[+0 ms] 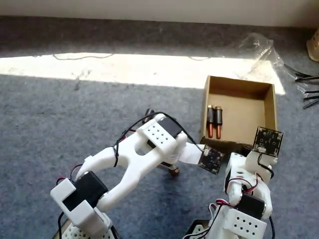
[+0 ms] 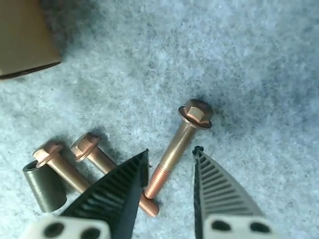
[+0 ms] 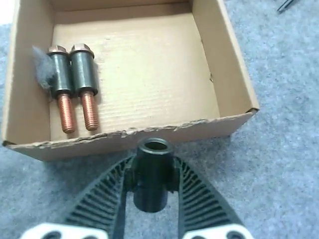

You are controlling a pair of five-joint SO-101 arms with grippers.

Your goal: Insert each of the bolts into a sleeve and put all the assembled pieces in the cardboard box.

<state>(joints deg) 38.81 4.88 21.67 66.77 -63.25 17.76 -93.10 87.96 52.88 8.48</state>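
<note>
Right gripper [image 3: 151, 168]: closed on a dark sleeve [image 3: 151, 175], one finger on each side; the sleeve's open bore faces the wrist camera.
Right gripper's place: just outside the torn near wall of the cardboard box [image 3: 230, 79], above the grey carpet [image 3: 284, 149].
Left gripper [image 2: 171, 151]: fingers spread apart and gripping nothing, set down around the threaded shank of a copper-coloured bolt [image 2: 177, 142] that lies flat on the carpet (whether a finger touches it cannot be told).
Beside that bolt: two more bolts [image 2: 88, 146] lie close together, heads level, and a loose sleeve [image 2: 44, 186] sits right against the outer one's shank.
In the way: one finger of the left gripper covers the lower shanks of those two bolts.
Box contents: two assembled pieces [image 3: 82, 69] lie side by side, touching, along one side wall, with their bare threads pointing at the near wall.
High view: both arms end at the box's near side, the bolts well hidden under the left arm [image 1: 149, 144].
Further off: a crumpled clear plastic bag [image 1: 256, 47] beyond the box, and dark cables [image 1: 309, 94] at the table's edge.
</note>
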